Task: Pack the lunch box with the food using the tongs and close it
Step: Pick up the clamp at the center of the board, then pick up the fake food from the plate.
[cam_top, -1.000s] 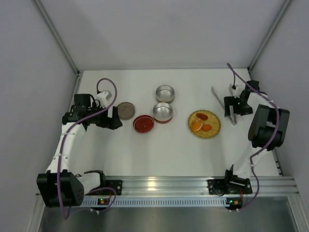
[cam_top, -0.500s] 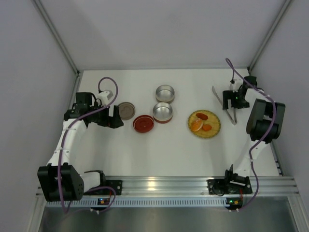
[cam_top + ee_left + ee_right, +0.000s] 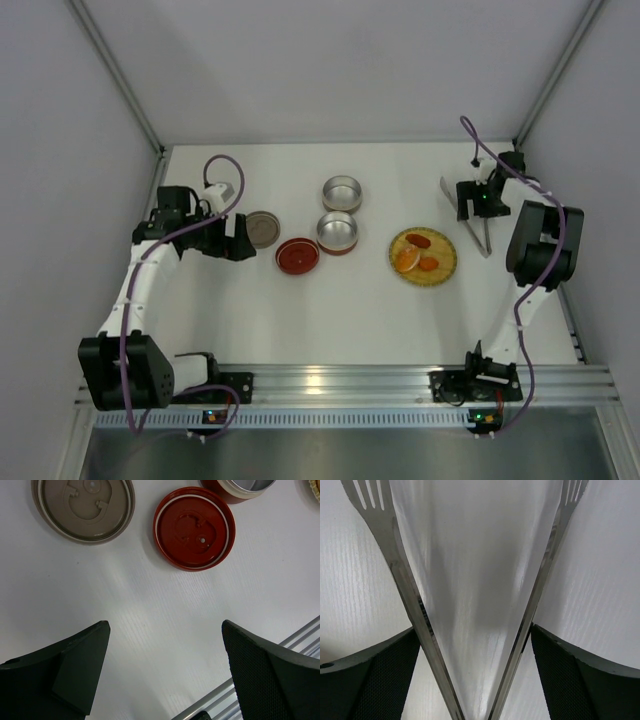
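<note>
Top view high, straight down; wrist views close over the table (image 3: 350,320) (red lid (image 3: 194,528) in both top and left).

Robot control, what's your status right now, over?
Left gripper open, empty, near red lid. Right gripper open, astride tongs on table. Food on yellow plate; tins empty. Nothing in the way.

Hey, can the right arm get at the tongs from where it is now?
Probably yes. The right pincer hangs right over the tongs, jaws wide, with both tong arms lying between them on the table. Nothing covers or crowds the tongs, so closing should catch them.
</note>
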`<state>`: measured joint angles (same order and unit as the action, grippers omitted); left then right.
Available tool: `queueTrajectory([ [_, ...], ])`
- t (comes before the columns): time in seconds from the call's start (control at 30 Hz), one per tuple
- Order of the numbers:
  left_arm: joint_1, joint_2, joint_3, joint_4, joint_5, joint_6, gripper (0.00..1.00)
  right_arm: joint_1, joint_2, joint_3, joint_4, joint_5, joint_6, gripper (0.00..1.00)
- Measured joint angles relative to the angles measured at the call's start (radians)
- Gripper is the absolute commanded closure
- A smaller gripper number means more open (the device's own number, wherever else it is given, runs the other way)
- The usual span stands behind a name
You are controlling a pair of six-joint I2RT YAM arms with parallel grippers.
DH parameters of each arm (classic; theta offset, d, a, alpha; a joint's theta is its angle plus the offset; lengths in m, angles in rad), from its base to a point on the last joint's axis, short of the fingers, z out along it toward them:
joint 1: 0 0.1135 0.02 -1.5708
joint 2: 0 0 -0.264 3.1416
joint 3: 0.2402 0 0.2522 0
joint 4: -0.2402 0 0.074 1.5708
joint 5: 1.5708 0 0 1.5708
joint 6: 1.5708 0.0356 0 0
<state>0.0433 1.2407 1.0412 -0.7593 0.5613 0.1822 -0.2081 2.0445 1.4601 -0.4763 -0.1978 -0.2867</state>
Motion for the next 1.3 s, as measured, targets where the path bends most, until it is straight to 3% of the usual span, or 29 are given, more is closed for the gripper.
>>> queueTrajectory([
  [0.2, 0.0, 0.0, 0.014, -0.004, 0.003, 0.0, 0.02, 0.003, -0.018, -0.035, 0.024, 0.012, -0.023, 0.37],
  [0.33, 0.0, -0.004, 0.024, -0.005, 0.003, 0.0, 0.02, 0.003, -0.042, -0.063, 0.016, 0.008, -0.029, 0.43],
  [0.63, 0.0, -0.047, 0.031, -0.022, 0.003, 0.0, 0.02, 0.002, -0.2, -0.097, -0.087, -0.056, -0.055, 0.45],
  [0.8, 0.0, -0.062, 0.036, -0.027, 0.004, 0.0, 0.01, -0.006, -0.305, -0.097, -0.151, -0.1, -0.092, 0.51],
  [1.03, 0.0, -0.076, 0.038, -0.038, 0.003, 0.001, 0.02, -0.031, -0.393, -0.106, -0.285, -0.175, -0.171, 0.49],
  [1.3, 0.0, -0.111, 0.04, -0.06, 0.0, 0.007, 0.02, -0.06, -0.661, -0.12, -0.491, -0.294, -0.341, 0.44],
])
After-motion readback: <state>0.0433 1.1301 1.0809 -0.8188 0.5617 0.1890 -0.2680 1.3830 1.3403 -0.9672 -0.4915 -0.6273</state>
